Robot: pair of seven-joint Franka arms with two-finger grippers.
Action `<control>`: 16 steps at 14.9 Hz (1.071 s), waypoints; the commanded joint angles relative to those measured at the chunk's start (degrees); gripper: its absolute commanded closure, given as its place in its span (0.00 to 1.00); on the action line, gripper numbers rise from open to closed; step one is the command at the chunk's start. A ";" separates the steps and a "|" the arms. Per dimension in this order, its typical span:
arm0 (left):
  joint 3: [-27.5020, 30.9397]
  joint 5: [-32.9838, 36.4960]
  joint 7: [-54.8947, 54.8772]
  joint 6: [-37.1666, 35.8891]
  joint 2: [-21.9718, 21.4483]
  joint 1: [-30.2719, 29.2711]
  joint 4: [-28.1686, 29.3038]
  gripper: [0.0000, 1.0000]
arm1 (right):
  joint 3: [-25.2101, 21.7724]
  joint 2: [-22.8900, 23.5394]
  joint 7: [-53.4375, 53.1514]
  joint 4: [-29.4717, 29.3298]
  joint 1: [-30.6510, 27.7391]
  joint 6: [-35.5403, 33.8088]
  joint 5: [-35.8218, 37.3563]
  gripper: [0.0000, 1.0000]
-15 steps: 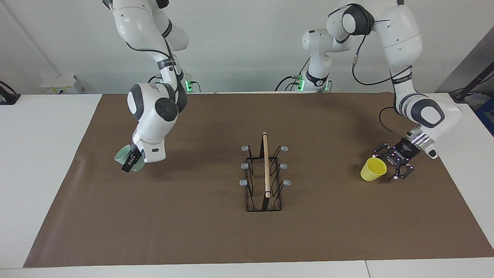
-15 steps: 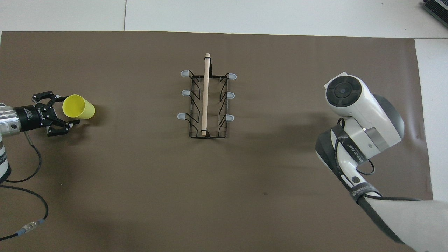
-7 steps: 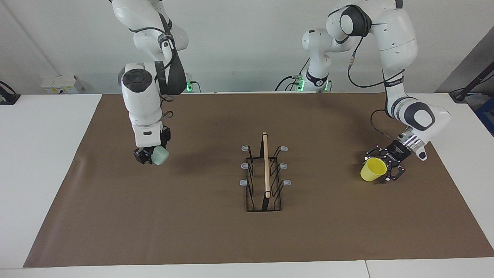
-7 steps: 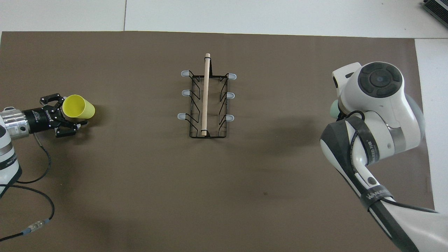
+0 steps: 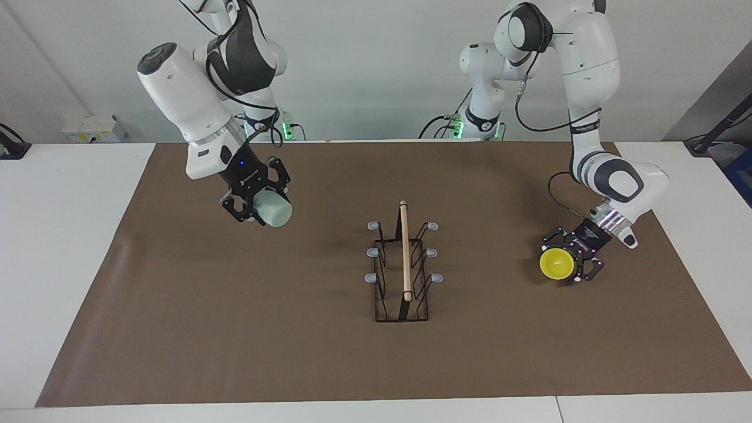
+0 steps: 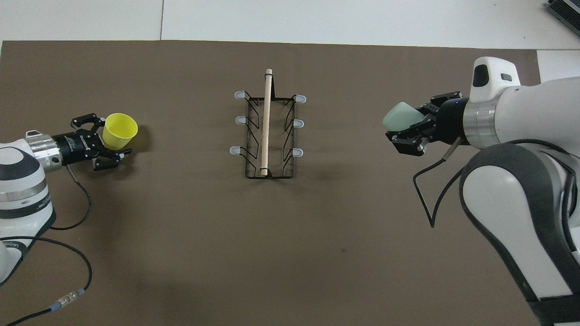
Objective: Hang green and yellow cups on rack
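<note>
Neither cup hangs on the rack (image 5: 402,264) yet, so the task is in an early stage: in both views all six grey-tipped prongs are bare, and the rack stands alone at the middle of the brown mat (image 5: 294,352), its wooden rod running along its length. The first cup is already picked up. At the upper left of the facing view the right gripper (image 5: 257,202) is raised over the mat with its jaws pinching the green cup (image 5: 273,212), which lies tilted in the grip, its closed base pointing toward the rack; in the overhead view the same pair sits at the right of the frame, the right gripper (image 6: 414,131) holding the green cup (image 6: 401,117) level with the rack's upper prongs but well apart from them. At the right of the facing view the left gripper (image 5: 573,261) is low over the mat with its jaws spread wide around the yellow cup (image 5: 556,264); whether the pads touch the cup cannot be told, and nothing shows it gripped. In the overhead view the yellow cup (image 6: 119,131) sits at the left of the frame, just ahead of the left gripper (image 6: 105,144). What appears left is to carry the green cup to a prong, close on the yellow cup, lift it, and hang it too.
</note>
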State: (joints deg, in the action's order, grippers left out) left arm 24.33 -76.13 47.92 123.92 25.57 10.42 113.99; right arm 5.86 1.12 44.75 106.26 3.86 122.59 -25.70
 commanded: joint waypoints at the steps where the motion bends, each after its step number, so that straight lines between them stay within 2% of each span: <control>1: -1.12 -1.21 -0.64 2.98 -2.63 0.83 2.64 0.41 | 0.20 -1.12 6.20 1.49 0.01 1.59 -11.60 1.00; 2: -2.00 -1.21 -0.72 4.56 -2.98 0.92 2.90 0.97 | 0.11 -1.47 8.06 1.93 0.01 1.68 -16.09 1.00; 3: -3.14 -1.21 -0.37 5.62 -3.24 1.01 2.99 1.00 | 0.11 -1.82 9.64 2.54 -0.08 1.94 -19.96 1.00; 6: -3.41 -1.21 0.24 6.34 -3.42 0.75 2.99 1.00 | 0.20 -3.93 15.79 6.83 1.31 7.81 -32.69 1.00; 9: -3.24 -1.12 2.08 5.99 -4.29 0.48 2.29 1.00 | 0.20 -6.39 23.78 12.46 5.70 17.29 -47.90 1.00; 12: -3.06 -0.07 3.41 4.76 -7.19 0.13 1.32 1.00 | 0.20 -7.88 33.27 15.20 10.80 25.14 -63.01 1.00; 16: -3.41 10.98 3.41 4.49 -13.07 0.48 1.23 1.00 | 0.20 -8.86 46.26 18.62 12.40 25.59 -78.58 1.00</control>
State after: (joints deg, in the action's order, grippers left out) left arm 21.03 -70.04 50.19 128.80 16.58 10.61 114.16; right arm 6.17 -5.59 84.38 121.58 16.44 147.95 -97.39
